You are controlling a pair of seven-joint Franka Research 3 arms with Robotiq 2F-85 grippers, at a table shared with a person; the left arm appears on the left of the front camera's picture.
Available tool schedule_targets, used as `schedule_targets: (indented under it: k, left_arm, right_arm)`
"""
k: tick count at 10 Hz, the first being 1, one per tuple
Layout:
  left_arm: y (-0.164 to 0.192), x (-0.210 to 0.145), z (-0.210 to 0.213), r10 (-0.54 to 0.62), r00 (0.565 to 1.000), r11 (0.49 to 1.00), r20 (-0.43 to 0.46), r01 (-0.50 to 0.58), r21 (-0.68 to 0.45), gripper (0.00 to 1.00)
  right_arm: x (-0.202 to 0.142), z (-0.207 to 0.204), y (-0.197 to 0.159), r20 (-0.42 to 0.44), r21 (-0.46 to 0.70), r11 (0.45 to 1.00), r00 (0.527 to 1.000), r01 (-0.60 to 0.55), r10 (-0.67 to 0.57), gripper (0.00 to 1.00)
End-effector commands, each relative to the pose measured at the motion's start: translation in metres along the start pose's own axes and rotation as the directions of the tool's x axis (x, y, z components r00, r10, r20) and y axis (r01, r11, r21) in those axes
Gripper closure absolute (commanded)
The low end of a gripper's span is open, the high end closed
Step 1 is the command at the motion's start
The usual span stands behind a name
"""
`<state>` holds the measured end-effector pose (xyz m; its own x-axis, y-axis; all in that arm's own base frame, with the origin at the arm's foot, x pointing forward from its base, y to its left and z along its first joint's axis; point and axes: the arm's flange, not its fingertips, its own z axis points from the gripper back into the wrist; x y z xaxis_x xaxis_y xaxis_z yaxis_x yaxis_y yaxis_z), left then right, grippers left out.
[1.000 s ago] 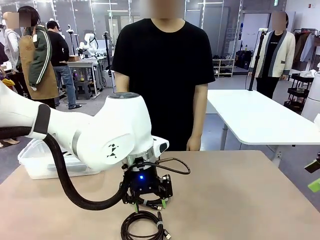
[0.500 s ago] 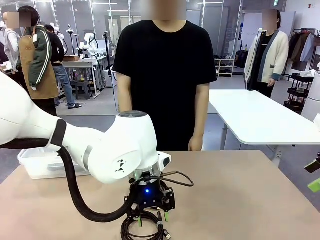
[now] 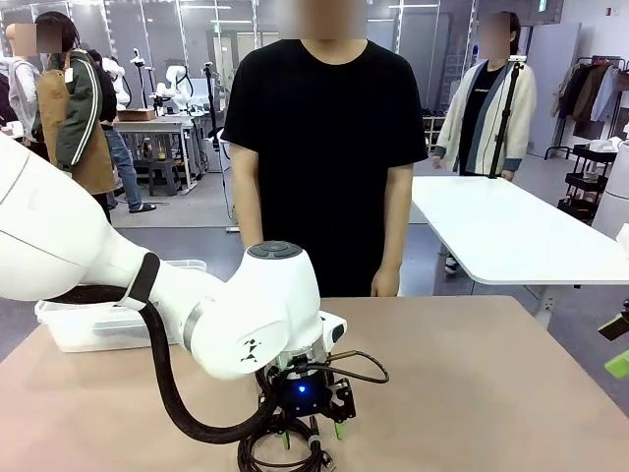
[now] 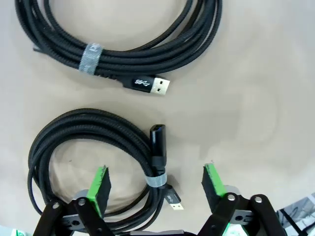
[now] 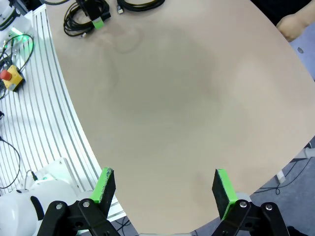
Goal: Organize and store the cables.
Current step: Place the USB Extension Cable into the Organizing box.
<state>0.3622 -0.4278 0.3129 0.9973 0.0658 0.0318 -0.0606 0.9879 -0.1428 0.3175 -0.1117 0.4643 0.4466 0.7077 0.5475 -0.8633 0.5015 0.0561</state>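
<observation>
Here, left claw [image 4: 155, 173] stands wide over a coiled cable [image 4: 93, 123]; right claw [image 5: 164, 178] wide too.

Looking down from my left wrist: the upper cable [image 4: 147, 54] ends in a USB plug [image 4: 150, 85], and its black shell carries a tiny white printed mark. It's a USB-type symbol, too small to read letter by letter. My left arm [image 3: 246, 315] wears a black maker's emblem, no letters.

Bright, even overhead indoor light, soft faint shadows beside the cables [image 4: 133, 58], wide-angle bending at wrist-view edges.
</observation>
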Motion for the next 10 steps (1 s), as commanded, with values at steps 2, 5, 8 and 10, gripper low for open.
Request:
schedule_targets:
  k: [2,5,8,10]
  left_arm:
    - [-0.015,0.001,-0.005,0.008,1.0,1.0,0.027,-0.009,0.015,0.0]
    - [-0.021,0.003,-0.002,-0.004,1.0,0.998,0.025,0.003,0.064,0.6]
    - [-0.025,0.007,-0.004,-0.002,1.0,0.995,0.012,0.001,0.099,1.0]
    - [-0.027,0.009,-0.006,0.005,1.0,0.993,-0.008,-0.004,0.116,0.97]
  right_arm:
    - [0.002,0.0,0.0,0.002,-0.004,1.0,1.0,0.02,-0.02,0.0]
    - [0.002,0.0,0.0,0.002,-0.004,1.0,1.0,0.02,-0.02,0.0]
    - [0.002,0.0,0.0,0.002,-0.004,1.0,1.0,0.02,-0.02,0.0]
    - [0.002,0.0,0.0,0.002,-0.004,1.0,1.0,0.02,-0.02,0.0]
